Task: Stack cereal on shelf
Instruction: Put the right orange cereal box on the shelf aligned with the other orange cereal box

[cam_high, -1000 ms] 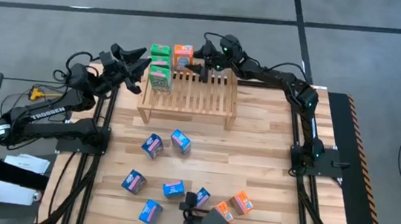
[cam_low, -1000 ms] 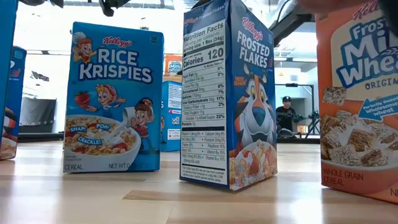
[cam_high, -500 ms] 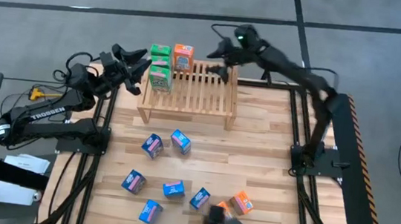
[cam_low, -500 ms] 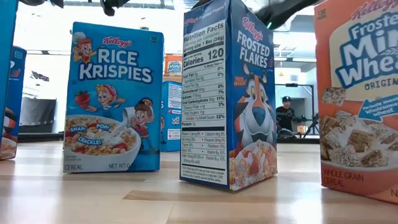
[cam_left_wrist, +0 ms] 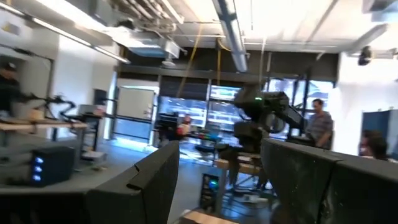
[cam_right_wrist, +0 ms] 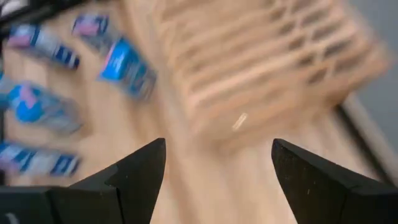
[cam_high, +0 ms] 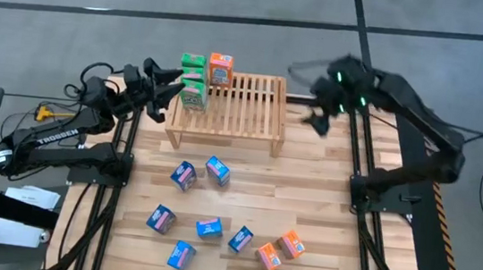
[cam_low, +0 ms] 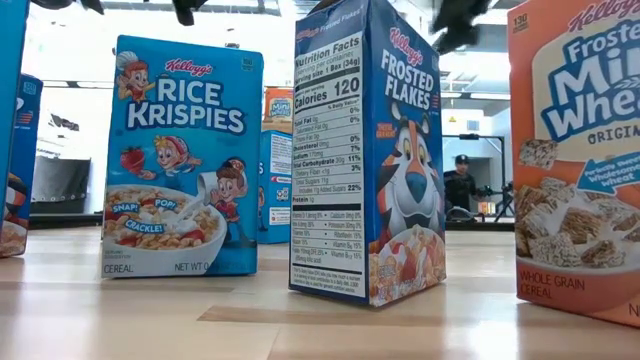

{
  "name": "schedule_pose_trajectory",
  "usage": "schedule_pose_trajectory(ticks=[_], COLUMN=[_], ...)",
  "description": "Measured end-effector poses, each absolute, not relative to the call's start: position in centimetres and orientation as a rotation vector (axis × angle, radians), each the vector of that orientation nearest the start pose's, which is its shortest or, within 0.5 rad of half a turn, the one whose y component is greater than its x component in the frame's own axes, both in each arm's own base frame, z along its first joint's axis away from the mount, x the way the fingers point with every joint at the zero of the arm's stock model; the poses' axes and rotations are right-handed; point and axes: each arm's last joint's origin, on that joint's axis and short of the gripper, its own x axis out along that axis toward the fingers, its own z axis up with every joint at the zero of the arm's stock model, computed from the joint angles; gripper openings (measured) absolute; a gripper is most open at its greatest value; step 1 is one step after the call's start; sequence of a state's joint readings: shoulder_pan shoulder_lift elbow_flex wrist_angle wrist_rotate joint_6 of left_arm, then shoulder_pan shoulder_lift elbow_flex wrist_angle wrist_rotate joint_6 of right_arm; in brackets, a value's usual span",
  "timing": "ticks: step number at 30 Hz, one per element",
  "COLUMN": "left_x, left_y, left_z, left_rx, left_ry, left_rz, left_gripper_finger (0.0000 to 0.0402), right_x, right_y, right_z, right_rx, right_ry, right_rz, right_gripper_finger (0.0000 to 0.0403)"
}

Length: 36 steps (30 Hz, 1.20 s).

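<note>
Hovering my right gripper [cam_high: 315,116] empty, fingers apart, just off the shelf's [cam_high: 235,107] right end. My left gripper [cam_high: 167,87] waits open at its left end, beside the green cereal box [cam_high: 194,97].

Left gripper [cam_high: 173,85], right gripper [cam_high: 310,102]; both agape

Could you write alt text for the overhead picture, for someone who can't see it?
Seen from above, a low light-wood slatted shelf at the wooden table's far edge holds small green and orange cereal boxes at one end, while blue and orange boxes lie scattered nearer the camera. The left end effector hovers beside the shelved boxes; the right end effector hangs open, empty, off the shelf's other end.
</note>
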<state>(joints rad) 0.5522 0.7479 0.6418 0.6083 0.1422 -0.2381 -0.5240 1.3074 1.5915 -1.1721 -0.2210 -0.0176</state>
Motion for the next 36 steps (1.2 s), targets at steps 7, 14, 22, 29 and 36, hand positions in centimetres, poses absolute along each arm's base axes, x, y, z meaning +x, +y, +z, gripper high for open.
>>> schedule_pose_trajectory(ticks=[7,14,22,29,36], left_x=[14.1,14.4,14.4,14.4,14.5], left_y=[8.1,8.0,7.9,7.9,7.6], left_z=[36.0,35.6,35.6,35.5,35.3], left_rx=[-0.131,-0.235,-0.26,-0.22,-0.216], left_ry=[-0.492,-0.443,-0.437,-0.421,-0.377], left_rz=[0.289,0.223,0.179,0.189,0.077], left_gripper_finger=[0.0217,0.0217,0.0217,0.0217,0.0217], right_x=[16.2,15.0,17.9,21.9,23.8], right_y=[-2.9,3.5,9.7,14.5,18.6], right_z=[39.7,36.8,33.8,31.2,30.0], right_rx=[0.544,0.721,0.671,0.775,0.836], right_ry=[0.947,1.011,1.141,1.142,1.23], right_rz=[-0.428,-0.458,-0.48,-0.526,-0.541], right_gripper_finger=[0.0317,0.0317,0.0317,0.0317,0.0317])
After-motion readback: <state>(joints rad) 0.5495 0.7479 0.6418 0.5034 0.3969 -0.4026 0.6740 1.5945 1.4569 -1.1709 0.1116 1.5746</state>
